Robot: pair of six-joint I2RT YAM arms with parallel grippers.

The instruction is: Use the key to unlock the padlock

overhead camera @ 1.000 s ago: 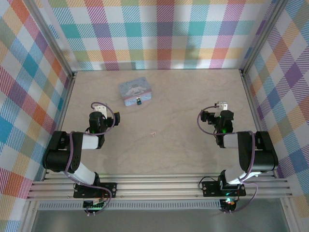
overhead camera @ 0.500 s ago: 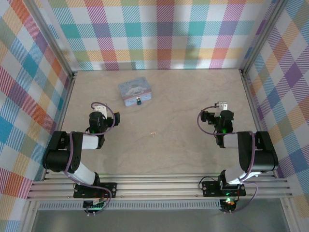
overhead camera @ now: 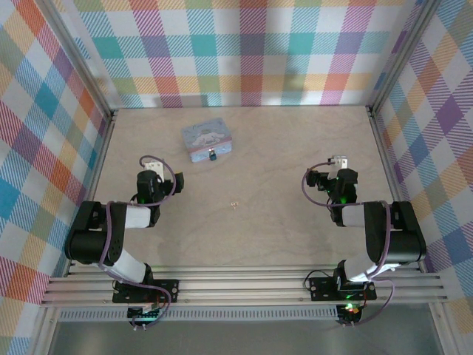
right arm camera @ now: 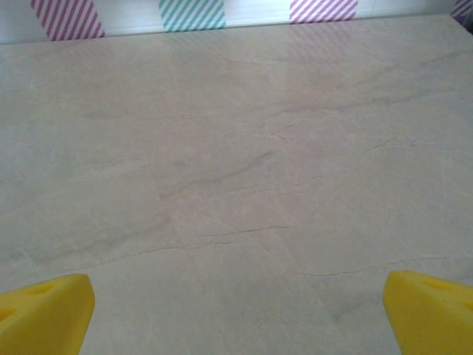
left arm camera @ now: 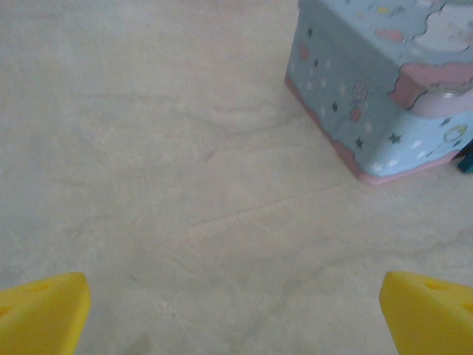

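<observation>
Since the key lies loose, apart from the padlock, I judge nothing done; my left pincer and right pincer gape empty.

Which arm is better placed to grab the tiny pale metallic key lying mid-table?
Left, probably: the open left gripper sits somewhat nearer the tiny pale metallic key than the open right gripper.

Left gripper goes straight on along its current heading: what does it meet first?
Way looks free: the left gripper faces bare table, and the tin box sits right of its line. Depth past that is unclear.
</observation>
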